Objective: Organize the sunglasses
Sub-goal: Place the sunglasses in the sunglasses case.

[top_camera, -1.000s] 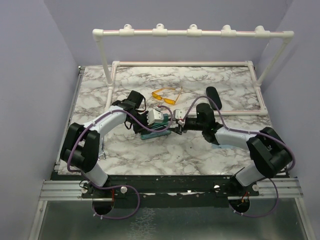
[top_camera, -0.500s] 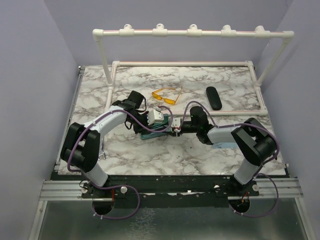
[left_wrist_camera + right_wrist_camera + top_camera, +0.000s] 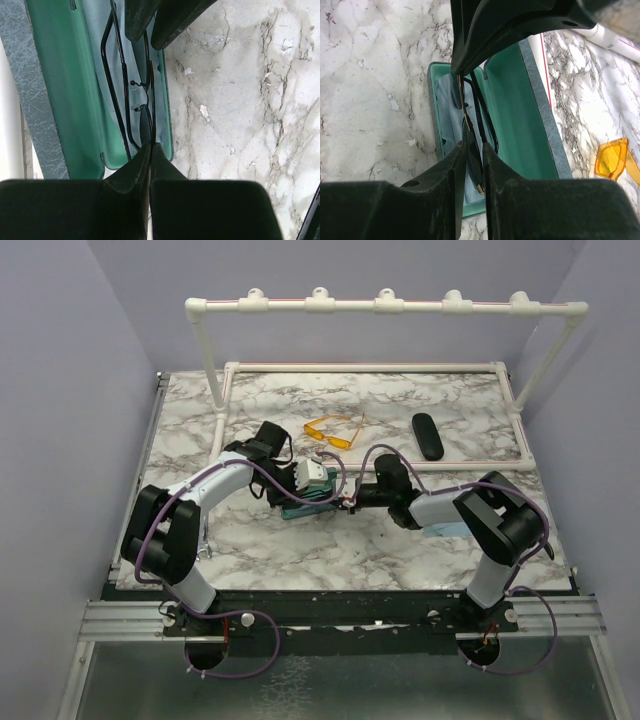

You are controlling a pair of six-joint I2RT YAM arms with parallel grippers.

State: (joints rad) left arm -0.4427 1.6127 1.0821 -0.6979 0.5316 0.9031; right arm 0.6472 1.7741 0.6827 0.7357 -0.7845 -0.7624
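Inside case, L fingers clamp dark sunglasses; R fingers straddle them, grip unclear.

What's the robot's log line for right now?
left gripper: shut on dark sunglasses | right gripper: closing on same pair | where: at open case | yellow sunglasses: on table

Lilac walls — marble tabletop

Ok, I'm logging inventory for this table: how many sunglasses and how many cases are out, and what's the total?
Sunglasses: 2 (dark wire pair, yellow-orange pair)
Cases: 2 (grey-blue case, black oval case)
Total: 4
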